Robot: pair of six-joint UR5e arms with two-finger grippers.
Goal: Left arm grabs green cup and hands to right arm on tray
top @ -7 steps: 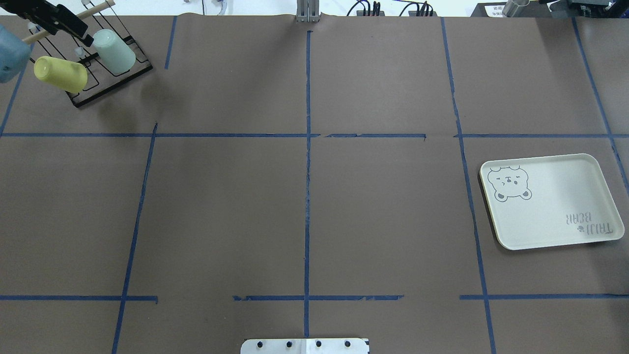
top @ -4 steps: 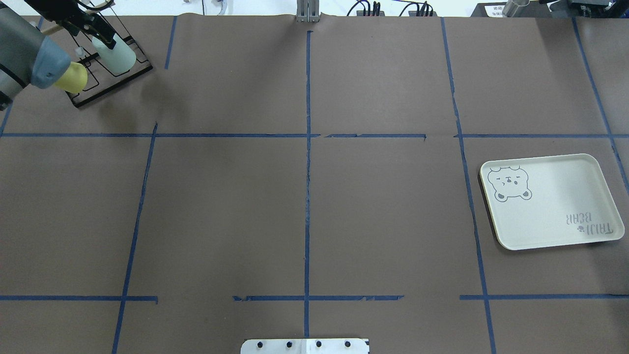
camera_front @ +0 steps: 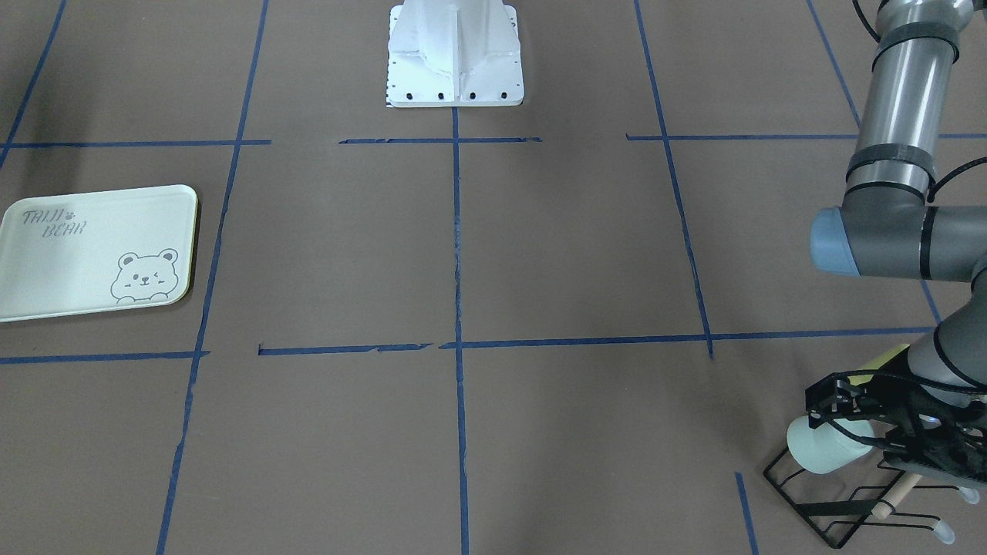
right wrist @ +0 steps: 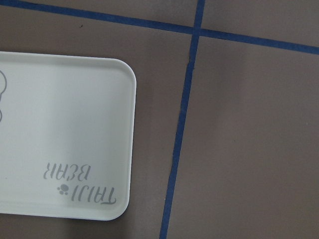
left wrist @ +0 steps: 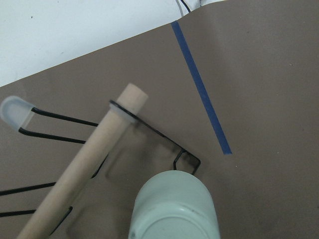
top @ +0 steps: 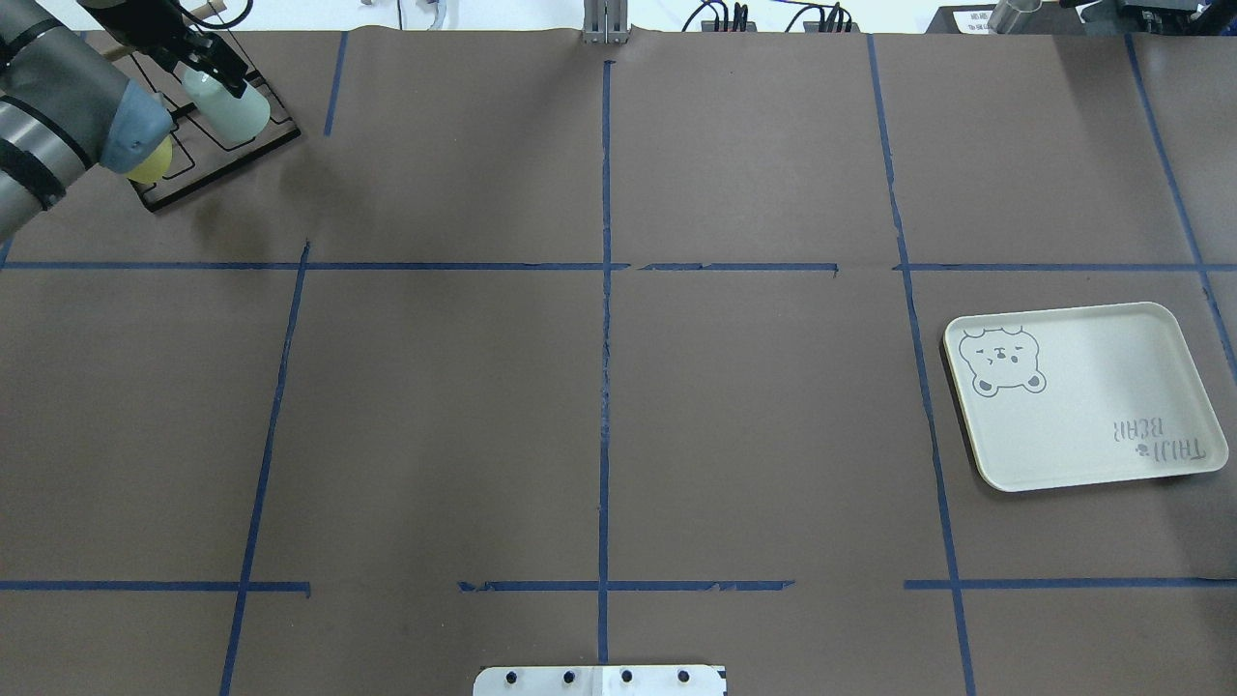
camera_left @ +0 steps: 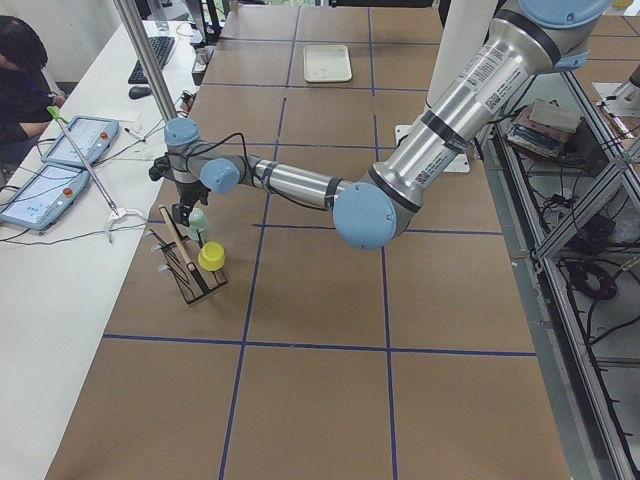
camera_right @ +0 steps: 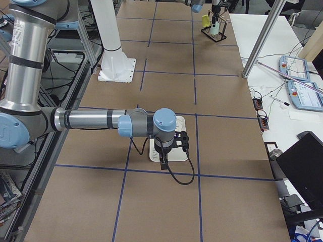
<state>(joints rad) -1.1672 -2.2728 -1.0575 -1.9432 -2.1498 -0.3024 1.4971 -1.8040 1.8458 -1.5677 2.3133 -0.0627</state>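
You get only a partial look at the left gripper (camera_front: 837,422). In the front-facing view it sits at the lower right edge, its black linkages overlapping the green cup (camera_front: 825,455), and the overhead view crops it at the upper left corner. Its fingers (camera_front: 821,397) look spread to either side of the cup, but you cannot tell whether they touch it. The left wrist view shows no fingers, only the cup's round base at the bottom edge. The cup lies tilted on a black wire rack (camera_front: 837,512) at the upper left corner of the table (top: 435,406) in the overhead view, beside a pale wooden dowel (left wrist: 84,164). The yellow cup (top: 153,169) next to it is mostly hidden behind the blue joint cap of the left arm (top: 43,135). The right gripper (camera_right: 163,160) shows only in the right side view, hanging over the tray (top: 1092,406), and you cannot tell how its fingers stand. There the wrist of the right arm (camera_right: 91,121) covers most of the tray. The right wrist view cuts the tray off at its left edge. The green cup is smooth mint plastic, slightly tapered. The rack is thin bent wire with translucent capped tips. The tray is flat, pale cream-green and round-cornered with a low rim, printed with a grey bear and lettering. The table is covered in brown paper crossed by blue tape.
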